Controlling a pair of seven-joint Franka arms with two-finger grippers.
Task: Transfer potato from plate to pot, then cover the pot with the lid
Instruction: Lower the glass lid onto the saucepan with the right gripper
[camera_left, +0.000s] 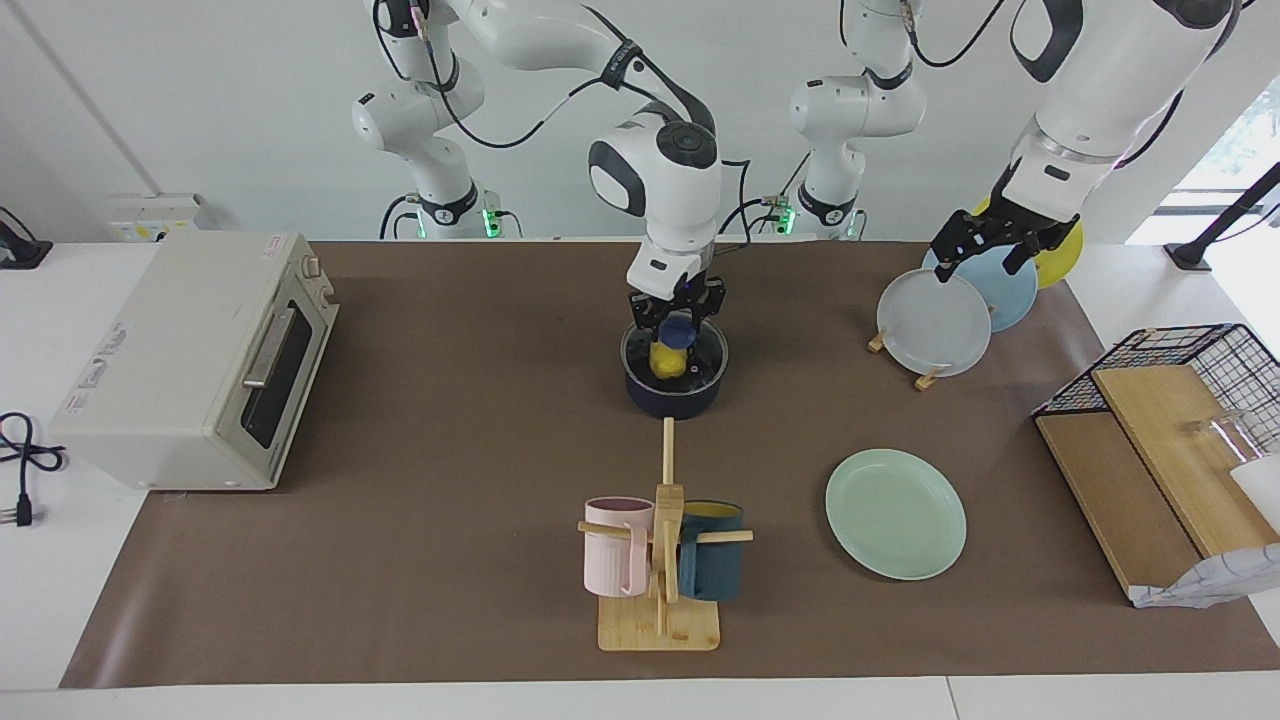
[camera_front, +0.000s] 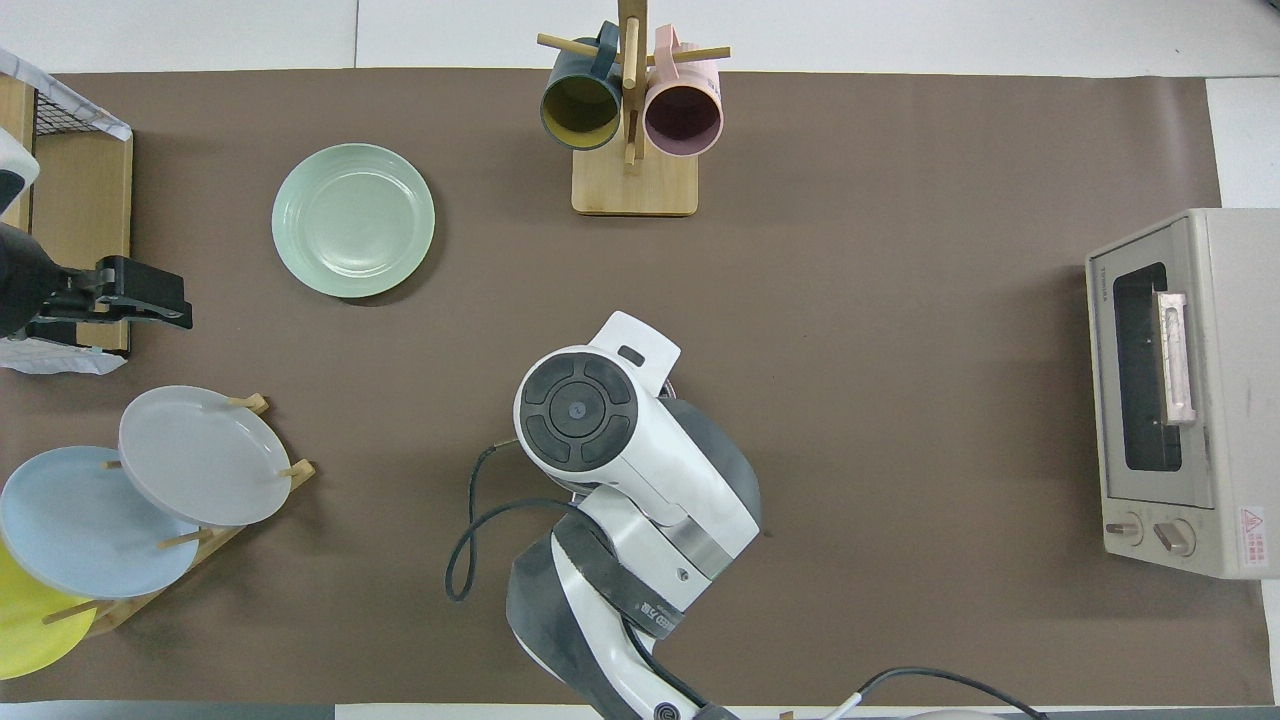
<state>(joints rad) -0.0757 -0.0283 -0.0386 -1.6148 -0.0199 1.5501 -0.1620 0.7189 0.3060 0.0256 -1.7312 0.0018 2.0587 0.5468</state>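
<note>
A brown mat covered the white tabletop below a plain pale wall. The lid (camera_left: 674, 352) sat on the pot (camera_left: 673, 385), the potato (camera_left: 666, 360) visible through its glass, and the plate (camera_left: 895, 512) lay bare, nearer the left arm's end. The right tool (camera_left: 677, 322) stood clenched on the lid's blue knob. Judged well done, the step wanted the rim seated level before letting go, then a straight lift away. The left tool (camera_left: 988, 255) hung released, grasping nothing, over the upright plate rack (camera_left: 925, 378), waiting.
</note>
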